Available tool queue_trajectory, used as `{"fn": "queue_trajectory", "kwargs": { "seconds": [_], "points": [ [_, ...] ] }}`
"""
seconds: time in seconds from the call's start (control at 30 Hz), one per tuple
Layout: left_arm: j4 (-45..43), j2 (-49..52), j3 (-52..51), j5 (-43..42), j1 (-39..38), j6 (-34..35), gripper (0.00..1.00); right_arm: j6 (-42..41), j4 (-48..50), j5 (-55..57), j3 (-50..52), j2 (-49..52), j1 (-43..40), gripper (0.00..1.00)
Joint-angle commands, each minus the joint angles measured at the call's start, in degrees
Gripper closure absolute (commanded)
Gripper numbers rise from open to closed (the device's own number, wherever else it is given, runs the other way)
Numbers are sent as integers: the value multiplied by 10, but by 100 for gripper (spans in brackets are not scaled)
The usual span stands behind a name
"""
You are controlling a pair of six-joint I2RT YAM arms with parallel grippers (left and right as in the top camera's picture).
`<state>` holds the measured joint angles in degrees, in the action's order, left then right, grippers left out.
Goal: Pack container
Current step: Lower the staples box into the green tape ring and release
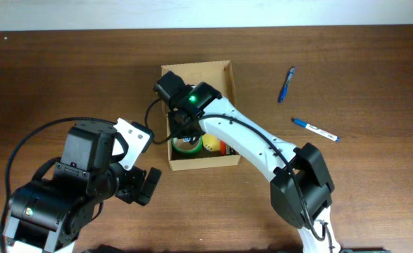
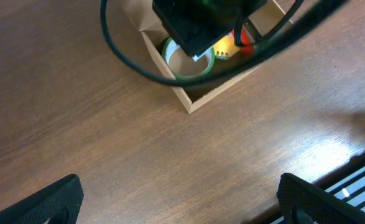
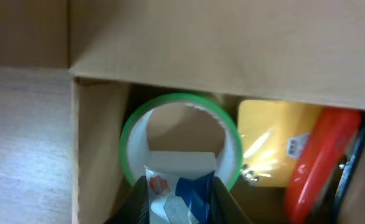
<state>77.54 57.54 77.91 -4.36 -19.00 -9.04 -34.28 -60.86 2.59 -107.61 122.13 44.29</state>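
Observation:
The container (image 1: 206,72), a tan cardboard box with its flap lid up, sits mid-table. Inside lie a green tape roll (image 3: 132,134), a yellow pack (image 3: 275,137) and a red item (image 3: 319,162). My right gripper (image 3: 181,186) reaches down into the box, shut on a small white-and-blue packet (image 3: 185,171) that hangs just over the tape roll. From above, the right wrist (image 1: 192,98) covers much of the box's inside. My left gripper (image 2: 182,199) stands open over bare wood, short of the box's near corner (image 2: 189,106), with nothing between its fingers.
A blue pen (image 1: 286,84) and a white marker with blue ends (image 1: 315,129) lie on the table right of the box. The left arm's black cable (image 1: 23,151) loops at the lower left. The right arm's base (image 1: 347,249) stands at the front right.

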Motion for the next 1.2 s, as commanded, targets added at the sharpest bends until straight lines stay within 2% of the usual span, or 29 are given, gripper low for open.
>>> {"fn": "queue_trajectory", "kwargs": {
  "seconds": [0.0,0.53,0.6,0.63,0.7,0.93,1.17],
  "points": [
    [-1,0,10,-8,-1,-9,1,-6,6,12,14,11,4,78],
    [-1,0,10,-8,-1,-9,0,-7,30,45,17,11,7,78],
    [-1,0,10,-8,-1,-9,0,-7,31,46,17,11,8,55],
    [-1,0,10,-8,-1,-9,0,-7,31,46,17,11,8,48],
    [-1,0,10,-8,-1,-9,0,-7,31,46,17,11,8,43],
    [-1,0,10,-8,-1,-9,0,-7,22,37,14,9,7,43],
    [-1,0,10,-8,-1,-9,0,-5,-60,37,-54,-23,-1,43]
  ]
}}
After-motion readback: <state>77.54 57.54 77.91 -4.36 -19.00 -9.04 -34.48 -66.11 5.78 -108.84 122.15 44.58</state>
